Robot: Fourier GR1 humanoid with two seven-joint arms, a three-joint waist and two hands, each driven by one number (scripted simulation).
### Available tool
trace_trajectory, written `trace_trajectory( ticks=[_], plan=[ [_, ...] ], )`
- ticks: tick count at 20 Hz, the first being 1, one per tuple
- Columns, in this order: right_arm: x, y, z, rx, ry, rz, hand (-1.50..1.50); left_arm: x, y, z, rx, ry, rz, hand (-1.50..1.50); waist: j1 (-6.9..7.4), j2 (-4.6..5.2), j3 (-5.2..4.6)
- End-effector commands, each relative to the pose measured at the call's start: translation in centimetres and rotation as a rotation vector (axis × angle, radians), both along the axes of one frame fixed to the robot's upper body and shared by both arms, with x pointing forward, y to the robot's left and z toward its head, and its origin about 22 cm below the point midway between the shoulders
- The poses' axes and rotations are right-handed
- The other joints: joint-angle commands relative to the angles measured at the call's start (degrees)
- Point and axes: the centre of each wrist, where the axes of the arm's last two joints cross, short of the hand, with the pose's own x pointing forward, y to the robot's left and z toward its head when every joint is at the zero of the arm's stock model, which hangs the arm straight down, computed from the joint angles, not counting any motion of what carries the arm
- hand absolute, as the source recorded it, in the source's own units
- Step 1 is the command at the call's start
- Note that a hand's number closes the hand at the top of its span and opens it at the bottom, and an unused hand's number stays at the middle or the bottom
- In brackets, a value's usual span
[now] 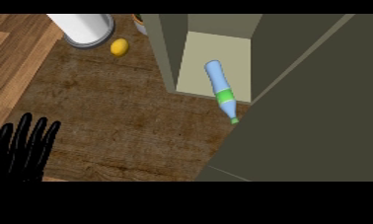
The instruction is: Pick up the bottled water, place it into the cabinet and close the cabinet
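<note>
The left robot hand (27,146) shows at the near left corner of the worktop (124,104), fingers straight and spread, pointing up and away from the near edge. It is open, holds nothing and touches nothing, and it is well apart from everything else in view.

The water bottle (219,87) lies on its side on the pale floor of the cabinet (166,50), which stands on the worktop towards the far right. The bottle has a light blue body, a green band round its shoulder and a green cap. Its base points to the back of the cabinet and its neck points to the near edge of the worktop, slanting a little to the right. The cap end reaches the cabinet's front lip and seems to poke just past it, close to the cabinet door (313,119).

The door is open. It is a broad grey panel that fills the right side of the view and hides the worktop under it.

By the far left corner of the worktop stands a white cylinder (84,25) on a grey round base. A lemon (119,47) lies just beside it, between the cylinder and the cabinet's left wall. Behind that wall, at the far edge, a small round thing (138,20) peeks out; what it is I cannot tell
</note>
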Motion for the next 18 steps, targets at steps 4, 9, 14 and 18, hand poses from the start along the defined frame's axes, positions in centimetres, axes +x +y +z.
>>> trace_trajectory(
  ticks=[4,9,14,18],
  plan=[
    [3.2,-0.2,-1.3,0.116,0.149,-0.392,1.50,-0.3,0.6,0.0,0.003,-0.001,0.026,-1.50,-1.98,0.03,0.26],
    [5.1,-1.1,-1.7,0.165,0.172,-0.522,1.50,-0.4,0.8,-0.3,-0.008,0.006,0.025,-1.50,-1.31,0.15,0.26],
    [9.7,0.0,-1.9,0.151,0.217,-0.635,1.50,-0.1,0.5,-0.4,-0.018,-0.001,-0.005,-1.50,-0.15,0.14,0.40],
    [14.1,2.1,-0.3,0.162,0.240,-0.710,1.50,0.2,0.8,-0.4,-0.035,0.009,-0.007,-1.50,-0.29,-0.19,0.52]
  ],
)
